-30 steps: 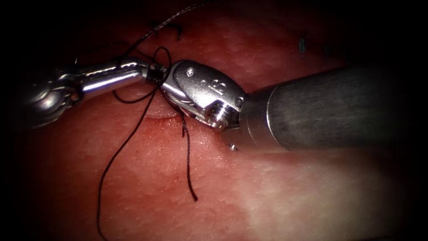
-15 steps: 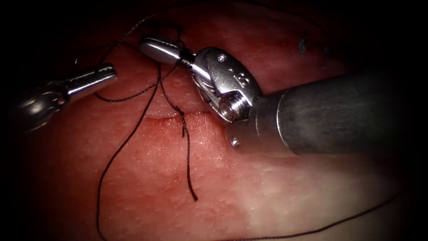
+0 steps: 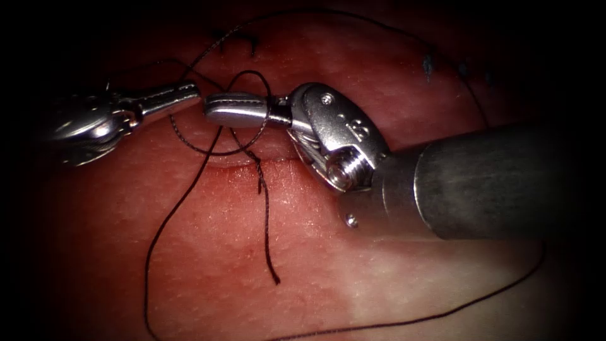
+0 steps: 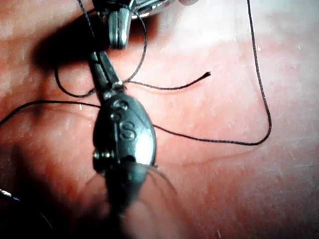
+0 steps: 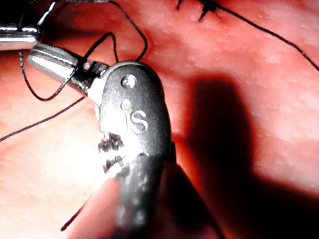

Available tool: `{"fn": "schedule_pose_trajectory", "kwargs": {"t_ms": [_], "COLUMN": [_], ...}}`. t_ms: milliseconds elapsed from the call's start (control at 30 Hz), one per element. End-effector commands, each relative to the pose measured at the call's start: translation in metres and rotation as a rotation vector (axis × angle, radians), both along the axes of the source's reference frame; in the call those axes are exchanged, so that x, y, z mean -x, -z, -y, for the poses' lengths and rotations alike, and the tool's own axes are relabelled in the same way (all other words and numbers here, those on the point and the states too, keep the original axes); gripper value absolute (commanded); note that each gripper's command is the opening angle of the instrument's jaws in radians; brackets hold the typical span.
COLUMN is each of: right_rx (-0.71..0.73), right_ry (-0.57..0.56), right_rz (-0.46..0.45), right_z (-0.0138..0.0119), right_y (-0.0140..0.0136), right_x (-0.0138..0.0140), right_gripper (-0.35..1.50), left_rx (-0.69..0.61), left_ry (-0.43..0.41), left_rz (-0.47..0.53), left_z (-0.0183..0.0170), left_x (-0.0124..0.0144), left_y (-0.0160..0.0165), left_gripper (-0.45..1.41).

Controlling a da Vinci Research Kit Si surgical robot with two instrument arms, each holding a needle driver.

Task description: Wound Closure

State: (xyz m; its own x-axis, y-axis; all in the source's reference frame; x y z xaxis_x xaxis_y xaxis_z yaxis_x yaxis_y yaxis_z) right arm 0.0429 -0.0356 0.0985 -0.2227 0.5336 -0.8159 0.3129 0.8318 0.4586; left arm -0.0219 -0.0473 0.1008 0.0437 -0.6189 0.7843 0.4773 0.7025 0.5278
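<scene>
Thread [image 3: 189,189] loops around the right pincer [image 3: 214,108], whose jaws lie pressed together with the dark strand wrapped near their base; whether they grip it cannot be told. The left pincer [image 3: 189,93] points at it from the left, tip just beside tip, jaws together, and whether it pinches thread cannot be told either. Both hover over the tissue [image 3: 252,240] at the far end of the cut [image 3: 252,163]. A knot with a short free tail [image 3: 268,240] sits on the cut. The left wrist view adds the frayed tail end [image 4: 207,74] and a wide bend of thread [image 4: 264,119]. The right wrist view shows earlier stitches [image 5: 204,9] beyond the right pincer [image 5: 37,59].
</scene>
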Motion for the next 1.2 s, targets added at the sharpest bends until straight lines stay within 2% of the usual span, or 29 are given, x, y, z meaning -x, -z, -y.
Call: {"fn": "schedule_pose_trajectory", "kwargs": {"t_ms": [33,267,467,667,800,867,1000,1033,1100,1200], "right_rx": [0.025,0.131,0.197,0.279,0.360,0.394,0.467,0.483,0.523,0.557], "right_ry": [0.014,0.184,0.301,0.381,0.484,0.515,0.574,0.588,0.625,0.684], "right_rz": [-0.021,-0.026,-0.022,0.014,0.088,0.117,0.168,0.180,0.200,0.220], "right_z": [-0.0001,-0.0009,0.0006,0.0020,0.0030,0.0033,0.0040,0.0042,0.0048,0.0054], "right_y": [0.0001,0.0025,0.0038,0.0032,0.0015,0.0007,-0.0012,-0.0016,-0.0023,-0.0030], "right_x": [-0.0002,0.0002,-0.0006,-0.0011,-0.0016,-0.0016,-0.0011,-0.0011,-0.0010,-0.0008], "right_gripper": [-0.35,-0.35,-0.35,-0.35,-0.32,-0.15,0.51,0.61,0.78,0.85], "left_rx": [-0.006,-0.015,-0.011,-0.007,-0.008,-0.008,-0.007,-0.007,-0.007,-0.007], "left_ry": [-0.009,-0.034,-0.034,-0.039,-0.043,-0.047,-0.055,-0.057,-0.063,-0.064], "left_rz": [0.000,-0.012,-0.007,-0.003,0.001,0.006,0.014,0.017,0.023,0.023], "left_z": [0.0008,0.0003,-0.0002,-0.0002,-0.0001,-0.0001,0.0003,0.0004,0.0006,0.0007], "left_x": [0.0003,0.0012,0.0019,0.0019,0.0019,0.0019,0.0021,0.0021,0.0023,0.0024], "left_y": [-0.0009,-0.0028,-0.0045,-0.0049,-0.0049,-0.0048,-0.0045,-0.0044,-0.0043,-0.0042], "left_gripper": [-0.45,-0.45,-0.45,-0.45,-0.45,-0.45,-0.45,-0.45,-0.45,-0.45]}}
